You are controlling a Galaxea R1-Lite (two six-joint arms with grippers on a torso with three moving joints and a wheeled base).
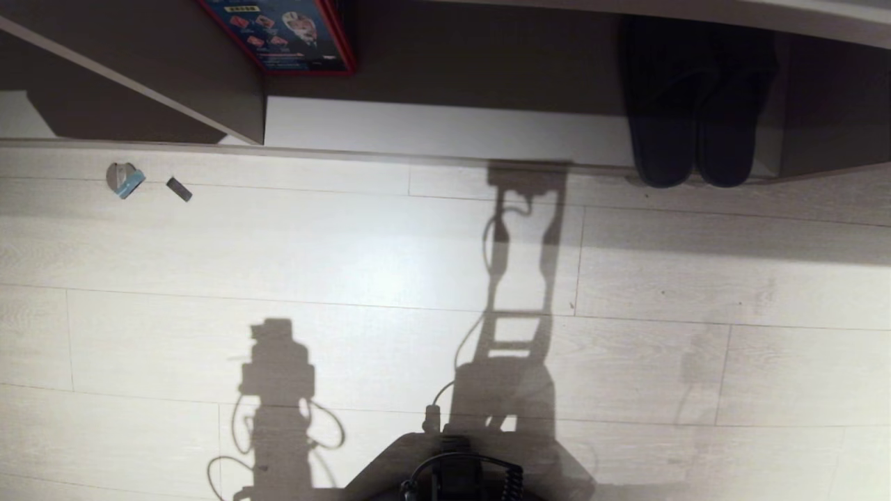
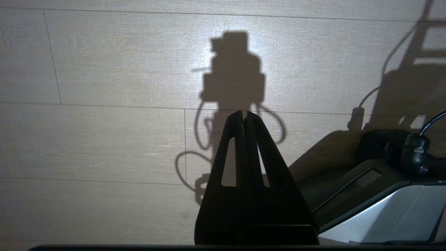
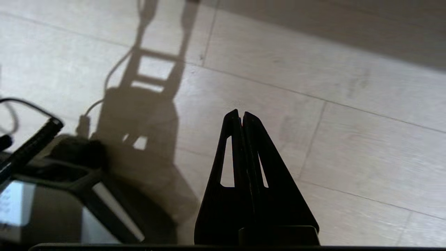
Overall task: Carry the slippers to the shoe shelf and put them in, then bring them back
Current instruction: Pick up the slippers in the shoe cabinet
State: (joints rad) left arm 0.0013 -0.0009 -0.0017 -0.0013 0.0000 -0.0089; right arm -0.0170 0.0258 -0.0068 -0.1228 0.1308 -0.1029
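The two dark slippers (image 1: 696,111) lie side by side in the shoe shelf (image 1: 452,132) at the upper right of the head view, heels toward me and poking a little past the pale bottom board's front edge. Neither arm shows in the head view, only their shadows on the floor. In the left wrist view my left gripper (image 2: 243,116) hangs shut and empty over bare floor beside my base. My right gripper (image 3: 241,116) is likewise shut with nothing in it, above pale floorboards, far from the slippers.
A red-edged printed box (image 1: 285,35) stands left of the slippers in the same cubby, beside a slanting divider (image 1: 209,104). A small blue-and-grey scrap (image 1: 124,179) and a dark chip (image 1: 179,189) lie on the floor at upper left. My base (image 1: 452,473) fills the bottom centre.
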